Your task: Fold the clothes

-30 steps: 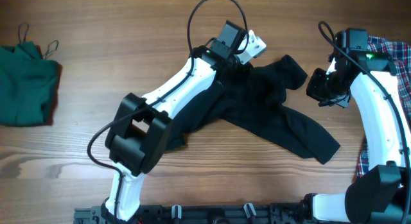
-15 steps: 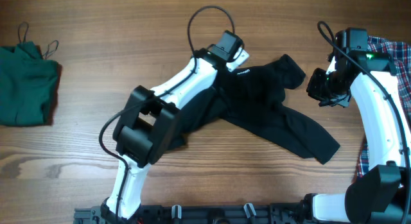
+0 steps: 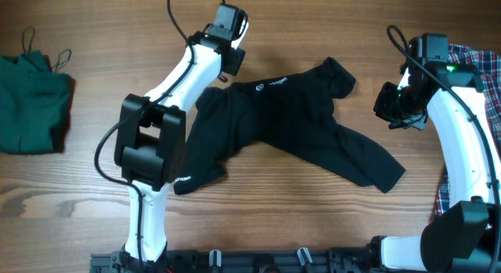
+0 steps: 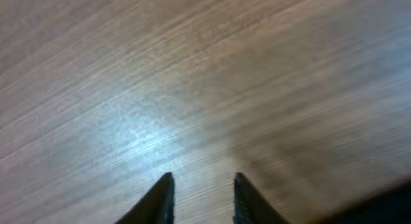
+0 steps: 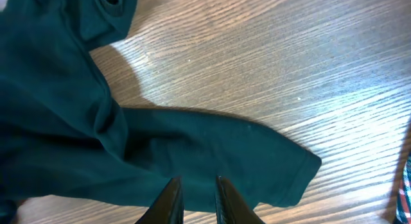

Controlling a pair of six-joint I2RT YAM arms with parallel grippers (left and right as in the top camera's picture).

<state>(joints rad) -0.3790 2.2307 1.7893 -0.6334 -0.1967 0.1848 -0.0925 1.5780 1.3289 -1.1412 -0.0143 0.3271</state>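
The black short-sleeved shirt point(image 3: 297, 124) lies spread across the middle of the table, its small white lettering point(image 3: 274, 84) facing up. My left gripper point(image 3: 233, 66) hangs just past the shirt's top left edge. In the left wrist view the left gripper point(image 4: 203, 179) is open, with only bare wood between its fingers. My right gripper point(image 3: 385, 107) hovers to the right of the shirt's upper sleeve. In the right wrist view the right gripper point(image 5: 198, 180) stands narrowly open above the shirt's cloth point(image 5: 96, 140), holding nothing.
A dark green strappy top point(image 3: 31, 101) lies bunched at the far left. A red-blue-white plaid shirt point(image 3: 489, 77) lies along the right edge under the right arm. The wooden table point(image 3: 78, 202) shows around the shirt.
My left arm has swung up and to the left, off the black shirt. The shirt has shifted left and lies flatter, its lettering uncovered. The right arm has hardly moved.
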